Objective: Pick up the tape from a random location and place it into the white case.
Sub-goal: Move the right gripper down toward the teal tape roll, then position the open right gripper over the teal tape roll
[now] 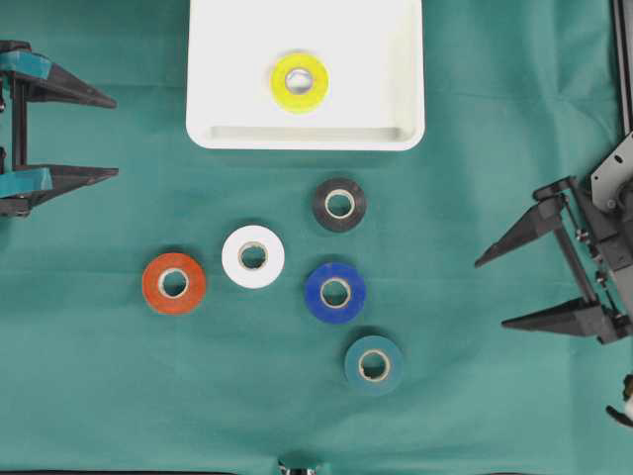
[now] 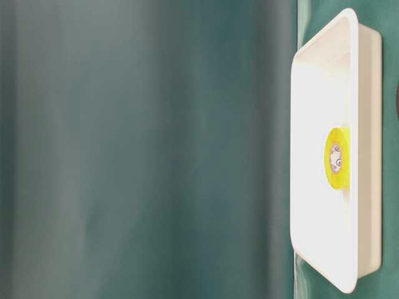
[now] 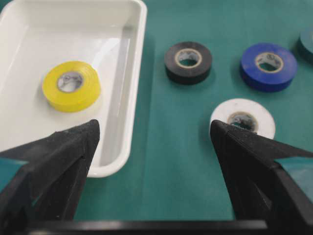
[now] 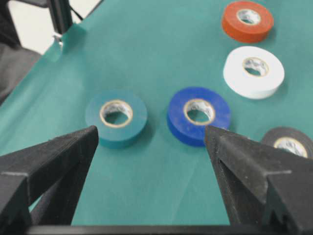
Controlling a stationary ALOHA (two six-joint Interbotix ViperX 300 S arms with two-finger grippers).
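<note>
A yellow tape roll lies flat inside the white case, near the middle of its floor and apart from every wall. The case sits at the far edge of the tabletop, slightly left of the centre of that edge. In the table-level view the case and the yellow roll appear turned on their side at the right of the frame, with the roll resting on the case floor.

Five more rolls lie flat on the green cloth between the case and the near edge, none touching another. A black roll is closest to the case, just off its near rim. A white roll and an orange roll lie toward the left edge. A blue roll sits near the tabletop's middle, and a teal roll lies closest to the near edge.

The left gripper hangs at the left edge with its two fingers spread wide and nothing between them. The right gripper stands at the right edge, likewise spread wide and empty, its tips pointing toward the rolls; from its wrist camera the teal and blue rolls lie just ahead of the fingers.

The cloth covers the whole tabletop and shows faint creases. A plain teal backdrop, blurred, fills most of the table-level view.
</note>
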